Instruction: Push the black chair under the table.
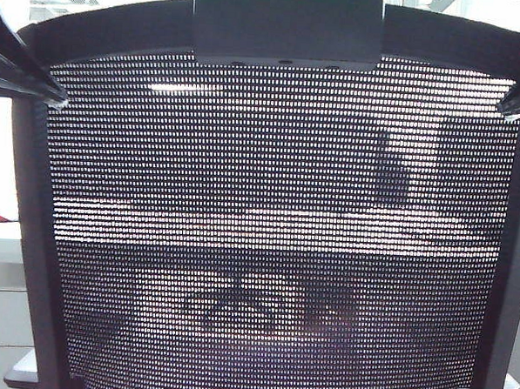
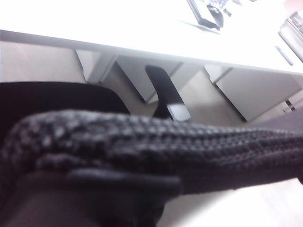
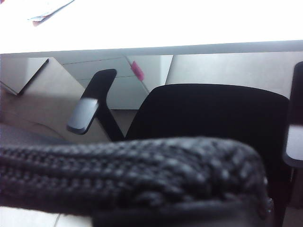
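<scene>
The black chair's mesh back (image 1: 275, 248) fills the exterior view, with its black headrest bracket (image 1: 286, 26) at the top centre. My left gripper (image 1: 46, 92) lies against the frame's upper left corner and my right gripper (image 1: 519, 103) against the upper right; the jaws of both are closed. In each wrist view the knitted top rim of the chair (image 2: 165, 146) (image 3: 132, 170) sits right at the camera. Beyond it are the seat (image 2: 57, 97) (image 3: 213, 113), an armrest (image 2: 165, 92) (image 3: 90, 106) and the white table (image 2: 118, 23) (image 3: 165, 23) with its thick pale edge.
White drawer cabinets (image 2: 255, 92) (image 3: 118, 87) stand under the table on either side of the gap in front of the chair; one carries a pink tag (image 3: 138, 71). Dark items (image 2: 206, 14) lie on the tabletop. Pale floor shows below the chair rim.
</scene>
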`<action>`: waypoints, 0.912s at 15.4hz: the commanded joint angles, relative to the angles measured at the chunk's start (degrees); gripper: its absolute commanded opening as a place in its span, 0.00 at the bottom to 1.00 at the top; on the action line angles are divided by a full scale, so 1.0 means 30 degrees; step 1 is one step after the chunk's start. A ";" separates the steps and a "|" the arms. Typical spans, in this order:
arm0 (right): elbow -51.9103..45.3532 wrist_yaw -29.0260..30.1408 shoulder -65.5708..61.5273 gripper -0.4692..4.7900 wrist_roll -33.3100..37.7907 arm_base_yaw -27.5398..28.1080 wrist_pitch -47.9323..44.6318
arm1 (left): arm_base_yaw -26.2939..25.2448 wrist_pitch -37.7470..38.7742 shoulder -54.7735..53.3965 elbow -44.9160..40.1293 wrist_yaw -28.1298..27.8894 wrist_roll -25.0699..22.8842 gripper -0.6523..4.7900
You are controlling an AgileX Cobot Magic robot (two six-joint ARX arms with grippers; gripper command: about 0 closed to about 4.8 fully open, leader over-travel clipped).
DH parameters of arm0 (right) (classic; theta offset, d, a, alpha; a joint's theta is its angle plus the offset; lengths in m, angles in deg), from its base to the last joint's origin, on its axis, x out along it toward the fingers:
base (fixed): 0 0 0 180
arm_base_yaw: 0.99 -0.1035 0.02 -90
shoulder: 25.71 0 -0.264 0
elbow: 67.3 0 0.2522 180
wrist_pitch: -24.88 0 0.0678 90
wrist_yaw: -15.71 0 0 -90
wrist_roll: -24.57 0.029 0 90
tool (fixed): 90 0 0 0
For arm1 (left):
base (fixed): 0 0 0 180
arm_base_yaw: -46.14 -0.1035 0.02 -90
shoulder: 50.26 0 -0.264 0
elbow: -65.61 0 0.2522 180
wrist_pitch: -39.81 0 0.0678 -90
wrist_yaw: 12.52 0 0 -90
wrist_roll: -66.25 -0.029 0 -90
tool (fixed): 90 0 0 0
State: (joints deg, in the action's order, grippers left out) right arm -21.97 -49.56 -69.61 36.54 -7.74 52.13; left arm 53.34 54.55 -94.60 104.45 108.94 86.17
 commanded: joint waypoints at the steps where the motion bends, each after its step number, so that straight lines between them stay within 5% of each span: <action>1: 0.0131 -0.1224 -0.0437 0.08 0.0080 0.0153 -0.1902 | -0.0175 -0.2601 -0.0976 0.0138 -0.2062 -0.0124 0.11; 14: 0.0211 -0.1377 -0.4634 0.08 0.1013 0.0160 -0.7446 | -0.0182 -0.7359 -0.4707 0.0219 -0.3271 -0.0131 0.11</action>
State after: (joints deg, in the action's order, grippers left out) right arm -22.02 -48.84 -82.87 38.66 -7.95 35.39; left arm 53.62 35.64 -107.69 104.50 103.94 86.00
